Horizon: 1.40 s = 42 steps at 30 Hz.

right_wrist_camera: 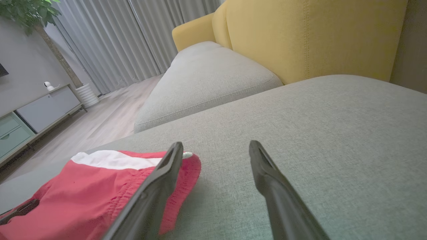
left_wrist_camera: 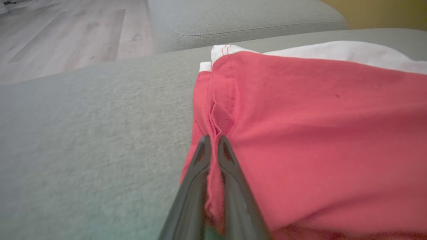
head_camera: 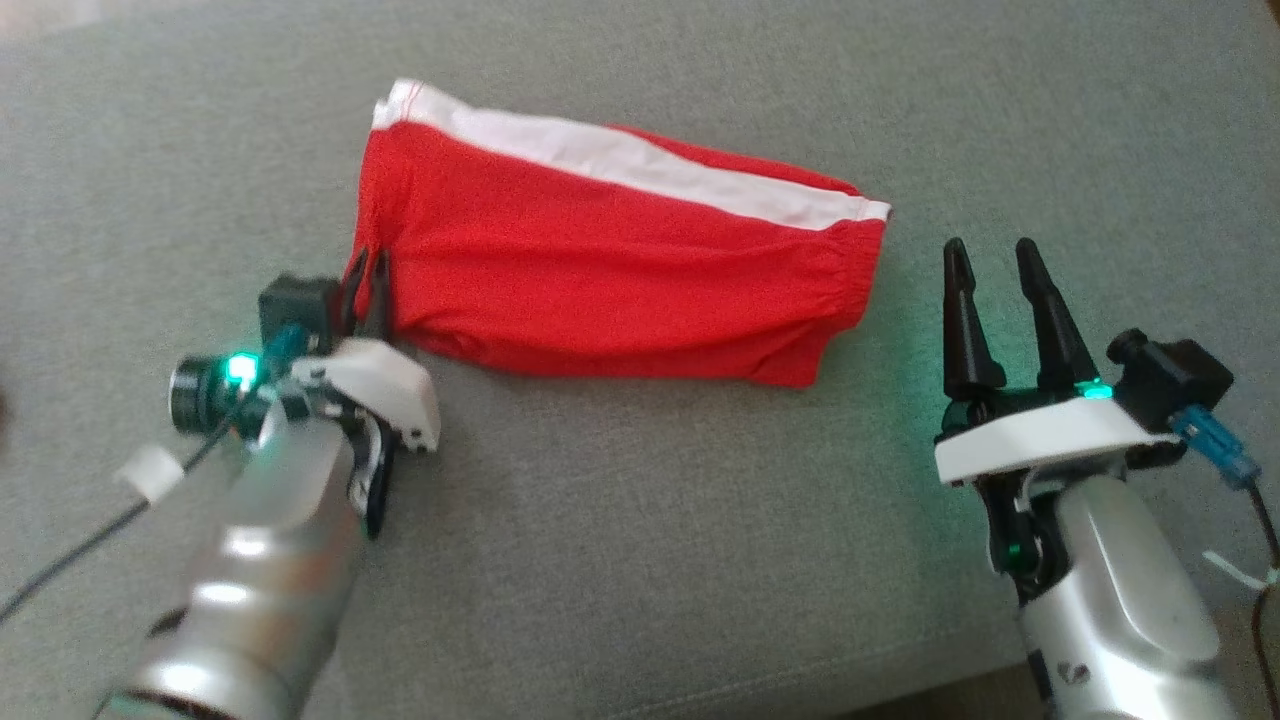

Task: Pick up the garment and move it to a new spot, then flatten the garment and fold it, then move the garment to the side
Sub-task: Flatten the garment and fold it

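Note:
A pair of red shorts with a white side stripe [head_camera: 610, 260] lies folded on the grey sofa cushion [head_camera: 640, 500]. My left gripper [head_camera: 366, 262] is shut on the hem at the shorts' left edge; the left wrist view shows the two fingers pinching a fold of the red shorts [left_wrist_camera: 300, 133] between the left gripper's tips [left_wrist_camera: 213, 139]. My right gripper [head_camera: 992, 250] stands open just right of the elastic waistband, holding nothing. In the right wrist view the right gripper [right_wrist_camera: 216, 146] has cushion between its fingers, and the shorts [right_wrist_camera: 83, 193] lie at the lower left.
The grey cushion [right_wrist_camera: 333, 133] stretches wide on all sides of the shorts. A second grey seat [right_wrist_camera: 206, 80] and a yellow sofa back [right_wrist_camera: 300, 36] lie beyond it. Wooden floor [left_wrist_camera: 66, 33], a low cabinet [right_wrist_camera: 30, 110] and curtains stand further off.

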Available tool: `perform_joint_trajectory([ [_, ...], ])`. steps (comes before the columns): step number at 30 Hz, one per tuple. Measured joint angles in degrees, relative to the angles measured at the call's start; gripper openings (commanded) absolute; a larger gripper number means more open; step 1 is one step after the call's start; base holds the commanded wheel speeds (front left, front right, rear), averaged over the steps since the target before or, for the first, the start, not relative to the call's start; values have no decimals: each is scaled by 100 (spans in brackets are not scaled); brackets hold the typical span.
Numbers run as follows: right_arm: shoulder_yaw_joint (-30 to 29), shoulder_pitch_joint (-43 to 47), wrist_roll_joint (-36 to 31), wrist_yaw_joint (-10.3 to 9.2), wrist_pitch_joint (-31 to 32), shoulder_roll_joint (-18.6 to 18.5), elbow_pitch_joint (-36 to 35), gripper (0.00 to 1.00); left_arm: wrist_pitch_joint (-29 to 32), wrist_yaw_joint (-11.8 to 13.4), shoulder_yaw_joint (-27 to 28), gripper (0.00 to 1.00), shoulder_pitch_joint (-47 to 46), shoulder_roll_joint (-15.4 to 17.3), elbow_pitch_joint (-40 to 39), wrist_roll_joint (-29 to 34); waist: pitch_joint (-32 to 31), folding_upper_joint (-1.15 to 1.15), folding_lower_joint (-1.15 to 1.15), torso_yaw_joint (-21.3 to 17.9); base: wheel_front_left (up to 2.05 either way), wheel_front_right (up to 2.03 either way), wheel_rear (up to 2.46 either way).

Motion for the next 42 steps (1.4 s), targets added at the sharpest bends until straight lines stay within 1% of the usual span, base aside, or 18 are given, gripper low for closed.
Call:
perform_joint_trajectory([
  [4,-63,170,-58,0,0,1,55,100,2,210,304,0,597,-9,-494,-123,-217,0,0,131,0,0,0],
  [11,-152,619,-240,0,0,7,222,100,26,443,869,0,1921,-104,-1399,-141,-699,0,-1,511,0,0,0],
  [17,-159,793,-353,0,0,12,305,100,37,589,1295,0,2852,-250,-2108,63,-998,0,-1,910,0,0,0],
  [18,-135,815,-354,0,0,12,314,100,43,588,1322,32,2968,-259,-2201,126,-1032,0,-2,974,0,0,0],
  [19,-90,816,-354,0,0,13,320,100,43,587,1344,67,3076,-274,-2297,205,-1060,0,-2,1036,0,0,0],
  [20,-23,808,-354,0,0,13,316,100,43,588,1385,100,3171,-290,-2383,290,-1082,0,-1,1094,0,0,0],
  [25,336,587,-335,0,0,19,319,100,43,603,1512,100,3459,-354,-2753,609,-1135,0,-1,1351,0,0,0],
  [29,526,-146,-365,0,0,19,650,100,43,544,1544,100,3526,-376,-2864,776,-1118,0,-1,1522,0,0,0],
  [32,475,-675,-546,0,0,18,1204,100,43,469,1530,100,3538,-381,-2870,818,-1099,0,0,1661,0,0,0],
  [34,379,-823,-675,0,0,18,1679,100,43,431,1461,100,3557,-382,-2883,803,-1089,0,0,1759,0,0,0],
  [37,180,-839,-809,0,0,16,2429,100,43,427,1382,100,3596,-382,-2897,714,-1069,0,0,1894,0,0,0],
  [39,112,-827,-735,0,1,13,2874,100,43,433,1347,100,3601,-383,-2905,703,-1055,0,0,1969,0,0,0],
  [42,208,-757,-613,0,1,13,3254,100,43,436,1326,100,3601,-383,-2959,703,-1028,0,0,2030,0,0,0],
])
